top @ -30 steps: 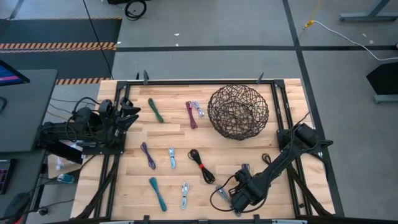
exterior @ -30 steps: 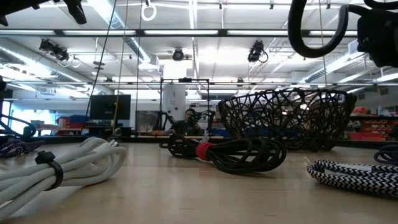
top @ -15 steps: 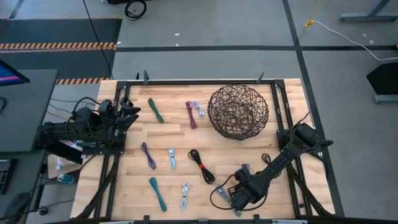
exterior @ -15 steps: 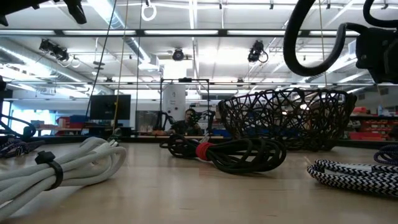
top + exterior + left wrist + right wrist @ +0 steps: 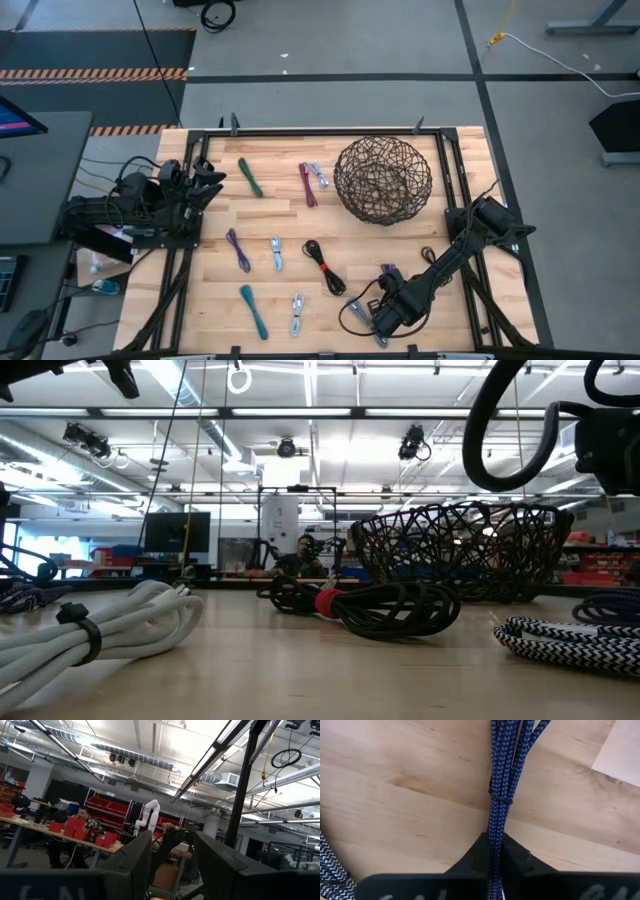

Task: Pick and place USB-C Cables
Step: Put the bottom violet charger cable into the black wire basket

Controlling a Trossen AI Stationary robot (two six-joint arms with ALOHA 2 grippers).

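blue cable (image 5: pixel 501 795), lengthwise between end effector (image 5: pixel 492 851) fingers

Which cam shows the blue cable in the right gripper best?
Right wrist view: the blue braided cable runs down the middle of the frame, pinched between the right gripper fingers. High view shows only a tip beside the gripper; low view a sliver at the edge; left wrist nothing.

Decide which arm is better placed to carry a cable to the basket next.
Right: the right gripper is shut on the blue cable, near the basket. The left gripper waits at the table's far-left edge.
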